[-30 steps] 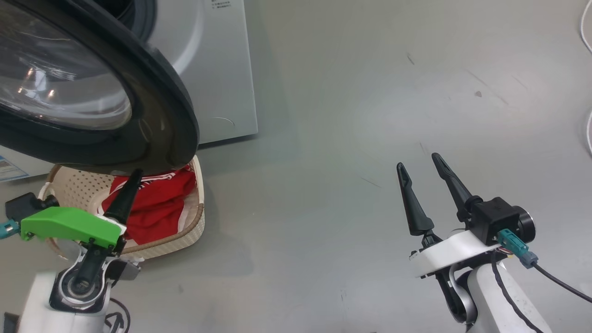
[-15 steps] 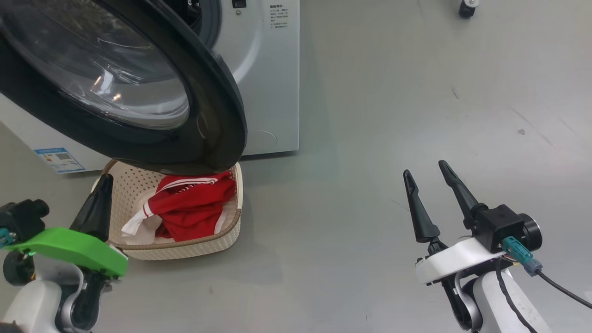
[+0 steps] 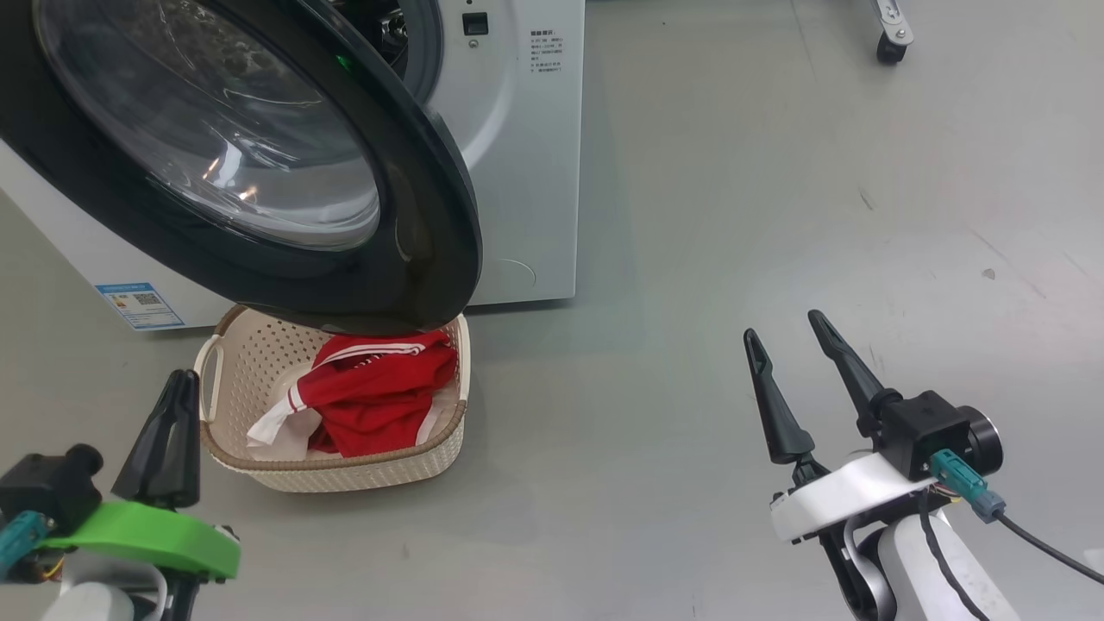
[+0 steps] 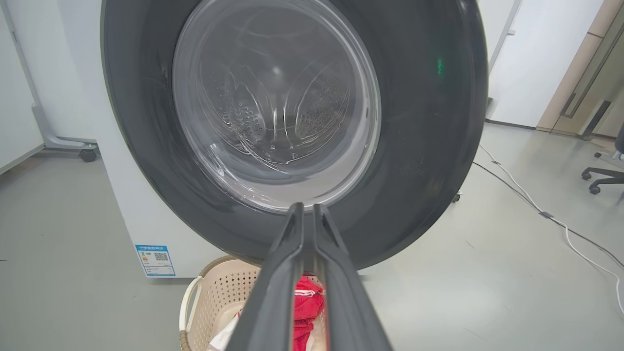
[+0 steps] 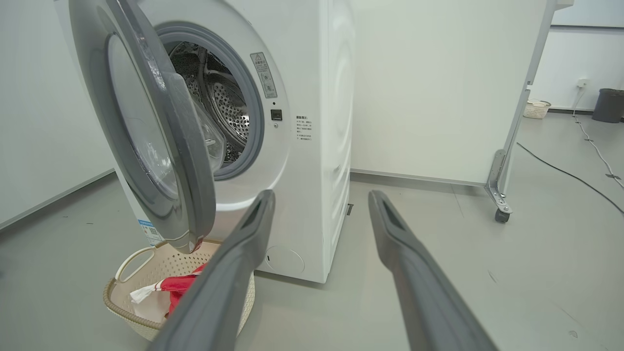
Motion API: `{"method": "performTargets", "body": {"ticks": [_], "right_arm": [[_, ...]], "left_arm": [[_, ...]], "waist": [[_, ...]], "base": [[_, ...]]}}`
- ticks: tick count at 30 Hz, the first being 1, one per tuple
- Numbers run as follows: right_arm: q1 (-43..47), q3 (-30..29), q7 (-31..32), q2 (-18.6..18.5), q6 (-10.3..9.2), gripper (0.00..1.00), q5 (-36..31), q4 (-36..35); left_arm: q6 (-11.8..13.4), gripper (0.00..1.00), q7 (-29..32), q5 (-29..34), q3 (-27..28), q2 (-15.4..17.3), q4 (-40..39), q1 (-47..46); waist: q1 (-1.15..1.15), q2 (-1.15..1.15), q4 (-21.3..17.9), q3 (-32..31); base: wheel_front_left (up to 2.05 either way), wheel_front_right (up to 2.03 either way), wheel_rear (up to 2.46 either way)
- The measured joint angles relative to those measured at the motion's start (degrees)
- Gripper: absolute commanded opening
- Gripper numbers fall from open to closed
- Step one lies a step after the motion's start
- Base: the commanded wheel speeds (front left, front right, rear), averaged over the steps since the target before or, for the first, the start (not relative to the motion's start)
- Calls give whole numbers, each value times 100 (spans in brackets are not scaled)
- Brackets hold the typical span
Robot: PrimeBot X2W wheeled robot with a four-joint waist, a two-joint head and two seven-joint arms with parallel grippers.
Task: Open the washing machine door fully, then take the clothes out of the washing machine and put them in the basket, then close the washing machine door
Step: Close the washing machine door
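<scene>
- A smooth, lightly scuffed grey floor [image 3: 733,190] ran through a pale-walled room. Cables [image 4: 538,210] trailed across it, and a white partition behind stood on a caster [image 5: 501,214].
- The washing machine [image 5: 312,161], a white box with a small blue label [image 3: 138,304] low on its front, stood on that floor. Its perforated steel drum [image 5: 229,105] showed inside a grey ring.
- The washing machine door [image 3: 423,224], a wide glossy black rim around a bulging clear glass bowl, stood swung out from the opening, its lower edge above the basket.
- The basket [image 3: 345,473], cream plastic with perforated sides, a brown woven-look rim and loop handles, sat on the floor just in front of the machine.
- The clothes [image 3: 379,405], red fabric with white stripes plus crumpled white cloth, lay heaped inside the basket.
- The left gripper [image 4: 307,208] hovered just left of the basket, its long dark fingers drawn almost together with only a slit between them, holding nothing.
- The right gripper [image 3: 780,323] hung over bare floor well to the right, its tapered fingers spread apart and empty.
</scene>
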Motion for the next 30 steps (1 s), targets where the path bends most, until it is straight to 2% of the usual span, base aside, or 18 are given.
{"method": "performTargets", "body": {"ticks": [1,2,3,14,30], "right_arm": [[25,1,0,2,14,100,0,0],[51,1,0,4,16,100,0,0],[75,0,0,5,30,100,0,2],[137,0,0,26,46,100,-42,3],[176,-51,0,51,98,100,-51,2]], "left_arm": [[37,71,0,104,1,0,-2,43],[66,92,0,162,3,-8,-7,85],[114,100,0,180,8,-29,-10,120],[314,100,1,474,174,-334,-131,274],[309,100,1,827,557,-704,-545,436]], "waist": [[0,0,1,-9],[0,0,1,-17],[0,0,2,-25],[0,0,23,-89],[0,0,61,-88]], "base": [[0,0,0],[0,0,0],[0,0,0],[0,0,0],[0,0,0]]}}
